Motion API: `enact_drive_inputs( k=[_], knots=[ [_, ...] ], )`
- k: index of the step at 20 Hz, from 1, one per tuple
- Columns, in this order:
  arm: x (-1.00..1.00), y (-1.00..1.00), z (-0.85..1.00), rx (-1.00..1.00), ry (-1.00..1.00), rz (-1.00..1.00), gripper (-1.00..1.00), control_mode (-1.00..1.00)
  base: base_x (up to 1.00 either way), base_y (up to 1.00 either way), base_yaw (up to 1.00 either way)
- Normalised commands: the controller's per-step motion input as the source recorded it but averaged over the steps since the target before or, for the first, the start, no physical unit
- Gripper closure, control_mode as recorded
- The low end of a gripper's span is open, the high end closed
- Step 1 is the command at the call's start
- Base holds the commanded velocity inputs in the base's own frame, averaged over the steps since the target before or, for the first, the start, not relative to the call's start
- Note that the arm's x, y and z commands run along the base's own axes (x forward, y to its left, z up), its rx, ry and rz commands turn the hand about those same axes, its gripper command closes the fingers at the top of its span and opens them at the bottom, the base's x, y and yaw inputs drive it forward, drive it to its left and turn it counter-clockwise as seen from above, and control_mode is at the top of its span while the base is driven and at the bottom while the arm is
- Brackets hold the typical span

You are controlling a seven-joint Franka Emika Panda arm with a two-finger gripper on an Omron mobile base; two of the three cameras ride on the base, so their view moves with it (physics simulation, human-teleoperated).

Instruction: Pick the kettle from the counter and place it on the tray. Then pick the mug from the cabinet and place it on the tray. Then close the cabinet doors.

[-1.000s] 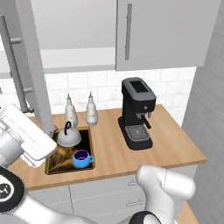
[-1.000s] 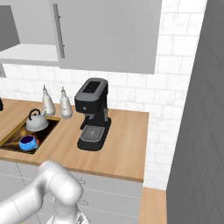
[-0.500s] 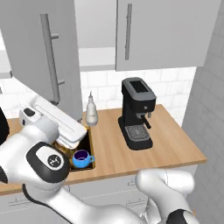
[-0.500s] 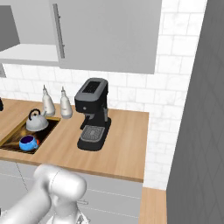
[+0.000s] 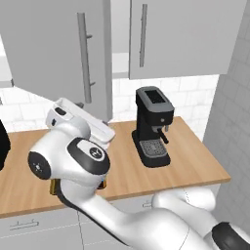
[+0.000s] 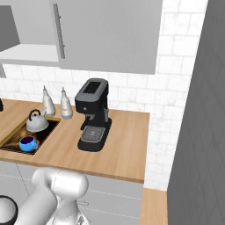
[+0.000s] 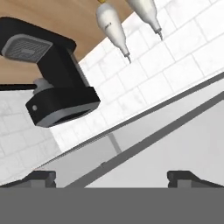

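- The cabinet (image 6: 30, 55) hangs on the wall above the table. In the left base view its two cabinet doors (image 5: 58, 53) show as large grey panels with long bar handles: the left one stands swung out toward the camera, the right one lies flat. The right base view shows the pale inner shelf in the open gap to the left of the right door.
- The table (image 6: 123, 154) is a long light-brown wooden top over grey drawers, with a white tiled wall behind it.
- The white arm (image 5: 83, 161) rises across the middle of the left base view and hides the tray's corner of the table there; the right base view leaves that corner clear.
- A black coffee machine (image 6: 93, 113) stands on the table, right of the tray. The hand view shows it rolled over, upper left.
- The tray (image 6: 13, 139) lies on the table at the left edge of the right base view, gold-rimmed and dark.
- The kettle (image 6: 36, 122) sits on the tray's far part, loop handle up.
- Two tall silver-white bottles (image 6: 56, 103) stand near the wall just behind the tray; in the hand view their necks point downward from the top edge.
- The mug (image 6: 28, 143), bright blue, sits on the tray nearer the camera than the kettle.
- The claw (image 7: 112, 177) is spread wide with nothing between its tips, facing a grey door panel and the tiled wall.
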Motion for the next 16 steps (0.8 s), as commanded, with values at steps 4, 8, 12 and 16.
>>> enact_drive_inputs(
  k=[4,8,12,16],
  knots=[
    [0.75,-0.22,0.07,0.02,0.10,-0.15,-1.00,-1.00,0.00,0.00,0.00],
    [0.83,-0.07,0.04,0.00,0.12,-0.22,-1.00,-1.00,0.00,0.00,0.00],
    [0.86,0.00,0.05,0.00,0.15,-0.23,-1.00,-1.00,0.00,0.00,0.00],
    [0.86,-0.06,0.02,0.00,0.15,-0.20,-1.00,-1.00,0.00,0.00,0.00]
  ],
)
